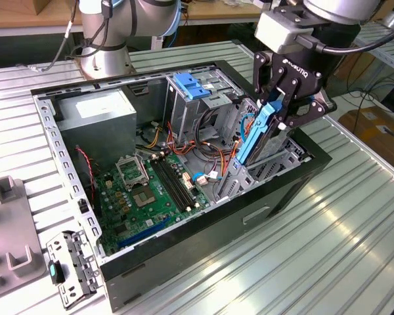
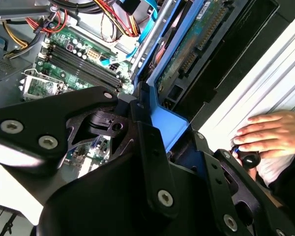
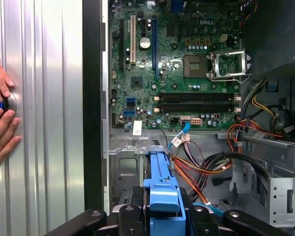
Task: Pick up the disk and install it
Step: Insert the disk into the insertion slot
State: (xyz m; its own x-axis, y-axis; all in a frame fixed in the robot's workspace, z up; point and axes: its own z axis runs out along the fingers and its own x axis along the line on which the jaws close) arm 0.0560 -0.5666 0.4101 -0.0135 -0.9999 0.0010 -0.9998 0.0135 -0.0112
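In the exterior view the disk [image 1: 255, 143] stands on edge, tilted, with its blue side rail facing out and its lower end down in the drive bay [image 1: 276, 164] at the exterior view's right end of the open computer case [image 1: 203, 230]. My gripper [image 1: 280, 115] is shut on the disk's upper end. The second wrist view shows the disk's [image 2: 187, 44] green circuit-board side running away from the gripper [image 2: 152, 129]. In the first wrist view the disk's blue rail [image 3: 162, 182] rises from between the black fingers [image 3: 129, 221].
Inside the case lie the motherboard [image 1: 151, 190], loose red and orange cables [image 1: 203, 154], a tall drive cage with a blue handle [image 1: 192, 86] and a grey power-supply box [image 1: 95, 108]. A person's hands [image 3: 0, 123] rest on the ribbed table [image 1: 341, 216] beside the case. A metal bracket [image 1: 69, 266] lies at the exterior view's left.
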